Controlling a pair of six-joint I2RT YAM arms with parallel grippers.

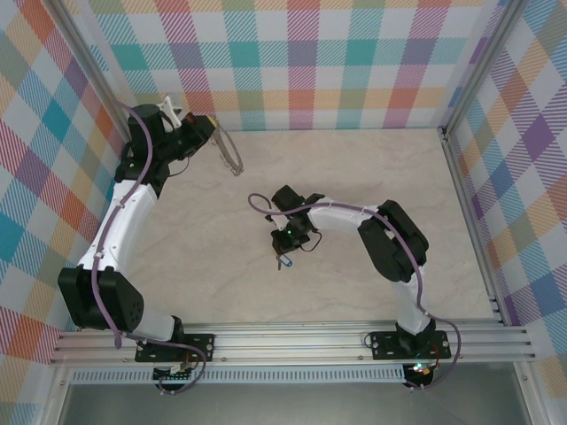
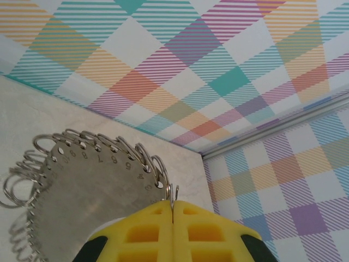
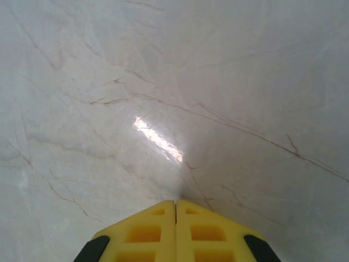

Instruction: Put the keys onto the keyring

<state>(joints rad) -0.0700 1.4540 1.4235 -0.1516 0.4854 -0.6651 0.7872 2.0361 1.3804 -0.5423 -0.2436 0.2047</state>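
From above, the left gripper [image 1: 211, 129] holds the keyring [image 1: 231, 150] raised near the back wall [image 1: 301, 80]. The blue key [image 1: 288, 262] sits at the tip of the right gripper [image 1: 290, 248]; whether it is gripped I cannot tell.

On the left wrist, the yellow fingers [image 2: 142, 232] pinch a wire loop [image 2: 172, 194] on the keyring's numbered disc [image 2: 92, 185].

On the right wrist, the yellow pads [image 3: 143, 233] are pressed together above the marble tabletop [image 3: 163, 82].

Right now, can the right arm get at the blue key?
Likely yes: the key lies right at the tips of the right gripper, with bare table around and nothing in the way. But its jaws are shut, and whether they pinch the key I cannot tell.
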